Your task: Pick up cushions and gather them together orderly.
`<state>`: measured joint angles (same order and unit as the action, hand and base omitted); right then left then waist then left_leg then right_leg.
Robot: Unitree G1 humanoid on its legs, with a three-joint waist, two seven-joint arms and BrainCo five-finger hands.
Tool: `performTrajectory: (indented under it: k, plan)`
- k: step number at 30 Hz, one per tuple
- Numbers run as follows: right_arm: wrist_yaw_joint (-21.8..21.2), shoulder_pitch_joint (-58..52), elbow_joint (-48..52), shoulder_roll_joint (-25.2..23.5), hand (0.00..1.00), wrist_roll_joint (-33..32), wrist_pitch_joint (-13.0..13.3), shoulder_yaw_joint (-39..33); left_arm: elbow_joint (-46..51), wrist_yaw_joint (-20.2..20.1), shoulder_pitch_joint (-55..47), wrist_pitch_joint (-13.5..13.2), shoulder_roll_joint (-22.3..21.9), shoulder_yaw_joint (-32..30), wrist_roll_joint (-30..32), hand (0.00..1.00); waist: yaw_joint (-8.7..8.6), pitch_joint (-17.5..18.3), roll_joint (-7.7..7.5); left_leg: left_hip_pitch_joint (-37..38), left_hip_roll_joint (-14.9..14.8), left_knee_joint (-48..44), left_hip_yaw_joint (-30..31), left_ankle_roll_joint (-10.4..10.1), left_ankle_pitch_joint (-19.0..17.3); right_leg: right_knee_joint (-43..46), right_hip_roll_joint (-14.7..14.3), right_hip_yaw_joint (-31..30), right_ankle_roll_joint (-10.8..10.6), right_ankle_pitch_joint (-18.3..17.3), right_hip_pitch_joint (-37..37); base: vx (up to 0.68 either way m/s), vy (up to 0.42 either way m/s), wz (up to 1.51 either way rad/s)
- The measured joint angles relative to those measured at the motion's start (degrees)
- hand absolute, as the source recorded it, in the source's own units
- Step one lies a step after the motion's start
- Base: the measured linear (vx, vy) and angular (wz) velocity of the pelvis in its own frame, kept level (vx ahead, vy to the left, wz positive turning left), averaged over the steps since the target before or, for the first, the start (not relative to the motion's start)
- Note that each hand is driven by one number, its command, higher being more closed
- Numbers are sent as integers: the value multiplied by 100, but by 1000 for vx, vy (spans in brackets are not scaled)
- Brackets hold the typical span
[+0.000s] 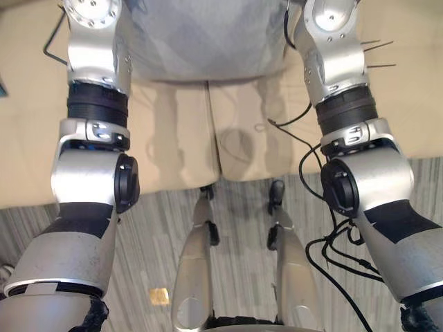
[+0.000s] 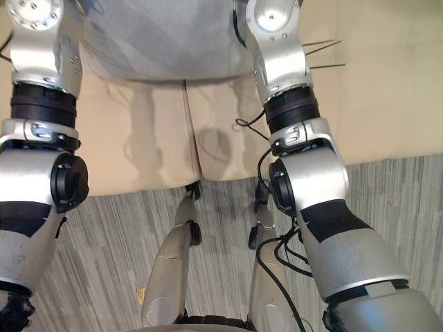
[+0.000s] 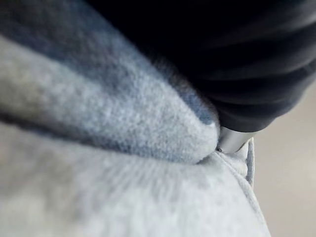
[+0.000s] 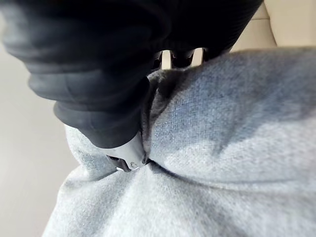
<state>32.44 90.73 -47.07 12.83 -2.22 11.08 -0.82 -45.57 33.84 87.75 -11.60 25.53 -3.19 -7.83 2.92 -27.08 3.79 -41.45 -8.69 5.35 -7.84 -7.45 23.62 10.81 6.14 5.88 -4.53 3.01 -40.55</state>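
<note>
My left hand (image 3: 256, 74) and right hand (image 4: 98, 74) sink into the grey cushion (image 1: 201, 41) from either side; I cannot tell how they grip. The cushion hangs between the arms, above the sofa's (image 1: 173, 138) middle seam. Uneven pressure could let the soft cloth slip, dropping it past the sofa's front edge onto the carpet (image 1: 152, 228). I see no obstacle on the seat below.

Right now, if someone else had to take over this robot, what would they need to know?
Left hand: against the cushion, grip hidden in the fabric.
Right hand: same, on the cushion's other side.
Cushion: held up between both arms over the sofa.
Done: one cushion picked up.
Left: set it down neatly with the others.
</note>
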Motion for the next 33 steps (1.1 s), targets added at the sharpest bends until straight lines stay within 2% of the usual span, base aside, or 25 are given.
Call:
performTrajectory:
  k: [3,10,15,17,20,21,22,23,24,25,26,27,29,30,33]
  plan:
    - [-5,119,40,133,0,1,41,0,-16,-21,92,-4,-11,-112,-197,0,89,-85,4,-198,-14,0,29,2,1,51,-5,56,19,-27,-180,17,7,11]
    - [-4,123,501,599,0,-3,34,16,11,-378,94,-130,-53,-205,-628,0,114,-95,0,-436,91,-1,122,1,1,890,189,233,38,-505,-634,-3,16,22]
    - [-65,-149,1201,1170,0,-242,-19,91,12,-782,-215,-122,350,-206,-738,0,98,-95,-2,-453,99,-2,101,2,1,984,214,246,48,-523,-675,-20,-48,4]
    - [-251,-438,1491,1583,0,-474,-14,77,105,-924,-529,-112,728,-228,-739,0,73,-93,-6,-431,77,-2,70,2,0,1031,208,266,49,-523,-669,-40,-72,0]
    - [-428,-866,1758,1895,0,-688,-12,57,360,-1024,-1024,-109,989,-460,-746,0,69,-88,-15,-297,70,-2,5,1,0,1110,211,228,70,-536,-596,-38,-87,-3]
    - [-557,-1375,2054,1969,0,-805,-10,15,652,-1059,-1464,-108,1014,-574,-777,0,51,-85,-21,-119,67,0,-6,-4,-9,1109,208,224,57,-567,-419,-32,-120,5]
    - [-669,-2003,2356,1981,0,-901,-1,20,1001,-1121,-2065,-118,1024,-581,-787,0,18,-45,-40,118,68,0,-58,-97,-287,1189,213,199,13,-686,-234,-29,-124,-1]
    - [-749,-2390,2500,1979,0,-922,20,46,1208,-1144,-2473,-141,1026,-580,-788,0,33,100,-49,187,65,4,-114,4,-638,1260,198,194,7,-752,-226,-5,-115,11]
    - [-897,-3300,2858,1979,0,-955,124,21,1651,-1173,-3339,-246,1017,-573,-789,0,-37,419,-159,215,91,3,-322,-162,-1041,1237,323,166,15,-786,-215,41,-65,16]
    - [-1001,-3902,3054,1979,0,-967,161,-29,1827,-1257,-3936,-322,989,-591,-787,0,-72,445,-219,363,109,-136,-456,-175,-1044,1104,386,165,-10,-758,-24,76,-84,15]
    - [-1083,-4225,3102,1957,0,-989,189,-75,1839,-1315,-4260,-350,932,-599,-786,0,-58,450,-210,523,105,-214,-470,-21,-895,1109,358,144,-38,-776,91,97,-101,-3]
    - [-1240,-5038,3219,1735,0,-1065,218,-280,1902,-1457,-5011,-358,703,-620,-786,0,-91,457,-213,785,123,-182,-457,318,-777,1129,324,79,-73,-824,346,79,-109,-2]
    - [-1427,-6101,3240,1351,0,-1121,247,-486,2125,-1689,-5963,-362,291,-591,-773,0,-182,628,-229,974,191,-83,-349,325,-786,1023,350,171,-99,-886,597,101,-64,17]
    - [-1605,-6808,3201,1066,0,-1121,245,-557,2177,-1892,-6698,-362,-69,-577,-747,0,-208,672,-233,1139,189,-15,-306,325,-785,879,318,223,-99,-886,833,134,-57,16]
    - [-2051,-8110,3010,456,0,-960,226,-606,2123,-2282,-8065,-265,-812,-521,-580,0,-216,696,-253,1583,176,-6,-284,325,-789,618,273,253,-98,-885,1400,129,-89,5]
